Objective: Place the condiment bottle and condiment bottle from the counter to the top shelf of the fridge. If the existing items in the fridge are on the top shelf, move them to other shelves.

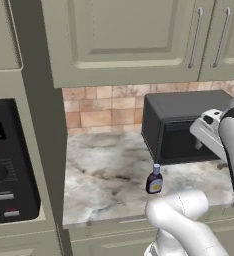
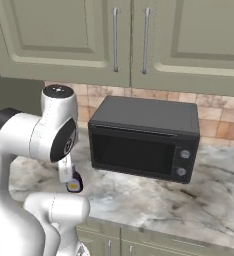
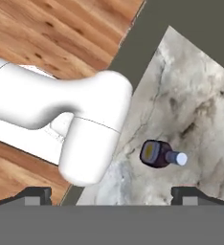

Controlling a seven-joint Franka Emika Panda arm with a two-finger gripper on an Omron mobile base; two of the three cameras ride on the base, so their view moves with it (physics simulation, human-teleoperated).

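1. Left base view: a bottle [image 1: 155, 180] is standing upright on the counter [image 1: 104, 170] near its front edge, below the hand, an easy reach from above. The arm is folding back over its own elbow.
2. Right base view: the bottle [image 2: 73, 184] is peeking out just under the wrist, left of the microwave [image 2: 144, 142].
3. Hand view: the gripper [image 3: 111, 195] is pointing down at a slant, fingers [image 3: 193, 195] spread wide and holding nothing, the bottle [image 3: 161, 154] lying just ahead, apart.
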